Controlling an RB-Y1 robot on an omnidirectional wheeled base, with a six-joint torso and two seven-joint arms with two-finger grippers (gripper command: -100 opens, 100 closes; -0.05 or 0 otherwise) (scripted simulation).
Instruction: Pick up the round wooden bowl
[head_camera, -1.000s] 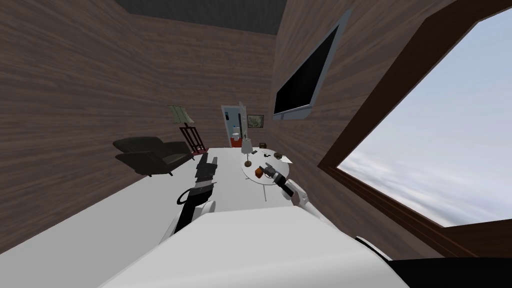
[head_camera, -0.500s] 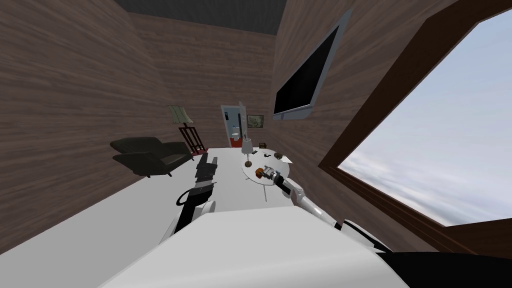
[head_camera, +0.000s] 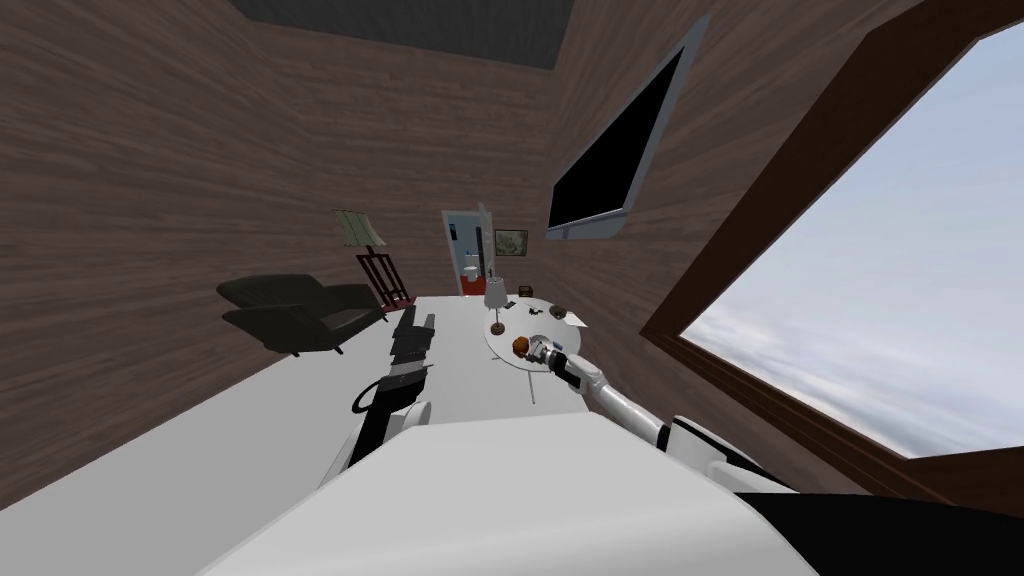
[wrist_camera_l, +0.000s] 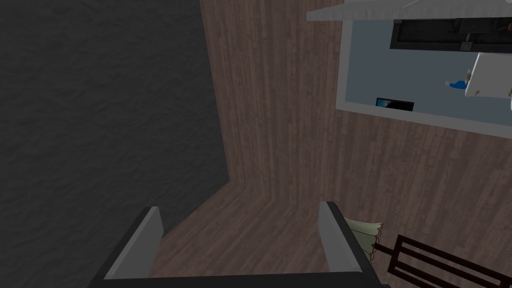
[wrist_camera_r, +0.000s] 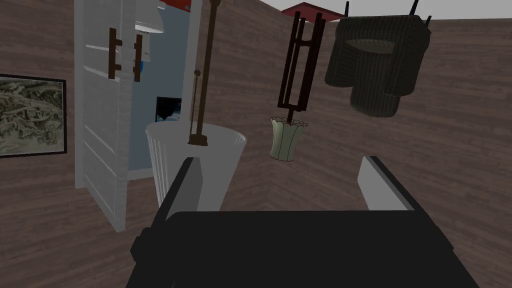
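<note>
A small brown round bowl (head_camera: 519, 346) sits on the near part of the round white table (head_camera: 545, 328). My right arm reaches out over the table, and my right gripper (head_camera: 530, 347) is right beside the bowl; I cannot tell if they touch. In the right wrist view the right gripper (wrist_camera_r: 287, 185) is open with nothing between its fingers, and it looks past a white-shaded table lamp (wrist_camera_r: 210, 150). My left gripper (head_camera: 414, 320) hangs over the floor left of the table. The left wrist view shows it (wrist_camera_l: 240, 240) open and empty.
The table also carries the lamp (head_camera: 494, 293), a dark round thing (head_camera: 558, 313) and small items at its far side. A dark armchair (head_camera: 300, 312) and a floor lamp (head_camera: 356, 228) stand to the left. A wall TV (head_camera: 610, 150) and a big window (head_camera: 880, 270) are to the right.
My right arm has kept its gripper in about the same spot over the table, beside the brown bowl. The left arm has not moved.
</note>
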